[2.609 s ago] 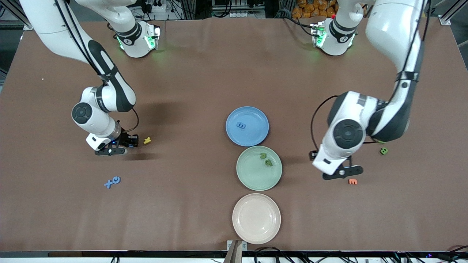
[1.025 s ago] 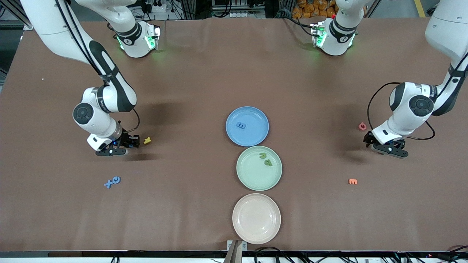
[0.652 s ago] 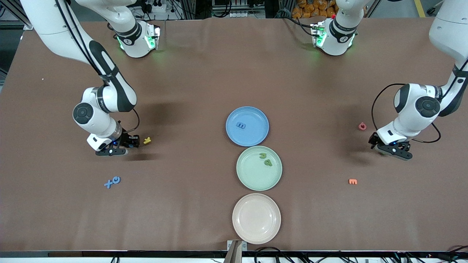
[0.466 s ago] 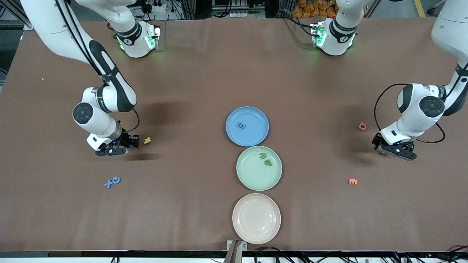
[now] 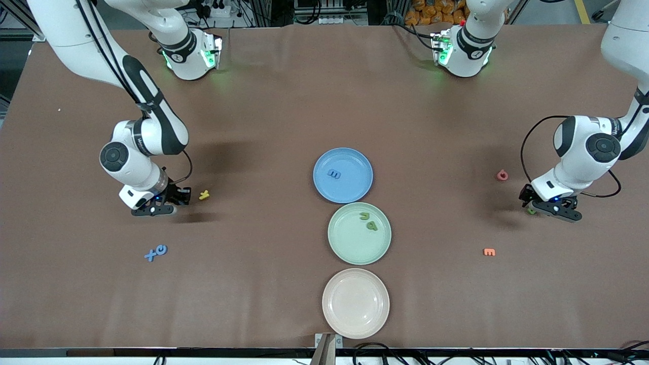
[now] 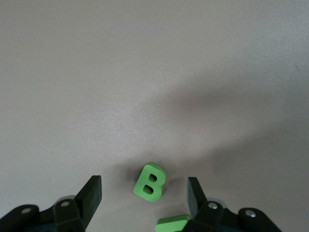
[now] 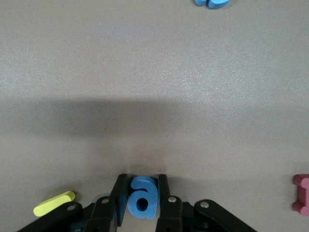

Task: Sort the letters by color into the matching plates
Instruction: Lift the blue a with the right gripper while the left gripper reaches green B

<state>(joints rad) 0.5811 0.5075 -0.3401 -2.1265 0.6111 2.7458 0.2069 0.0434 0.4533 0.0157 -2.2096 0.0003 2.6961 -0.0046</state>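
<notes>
The sky blue plate [image 5: 355,190] holds one blue letter [image 5: 334,174]. The mint green plate [image 5: 345,248], nearer the front camera, holds two green letters [image 5: 368,221]. My right gripper [image 5: 178,197] is low at the table near the right arm's end, shut on a blue letter "a" [image 7: 143,197]. Two more blue letters [image 5: 155,252] lie nearer the camera. My left gripper [image 5: 532,205] is open, low near the left arm's end. A green "B" [image 6: 150,181] lies between its fingers [image 6: 91,194], and a second green letter [image 6: 172,224] lies by one finger.
A beige plate [image 5: 355,303] lies nearest the camera. A yellow letter [image 5: 204,194] lies beside the right gripper. A red letter [image 5: 502,175] and an orange "m" [image 5: 489,252] lie near the left gripper. A dark pink letter [image 7: 301,193] shows in the right wrist view.
My left arm has swung from beside the green plate out toward the left arm's end of the table and come down over the green letters. My right arm has barely moved.
</notes>
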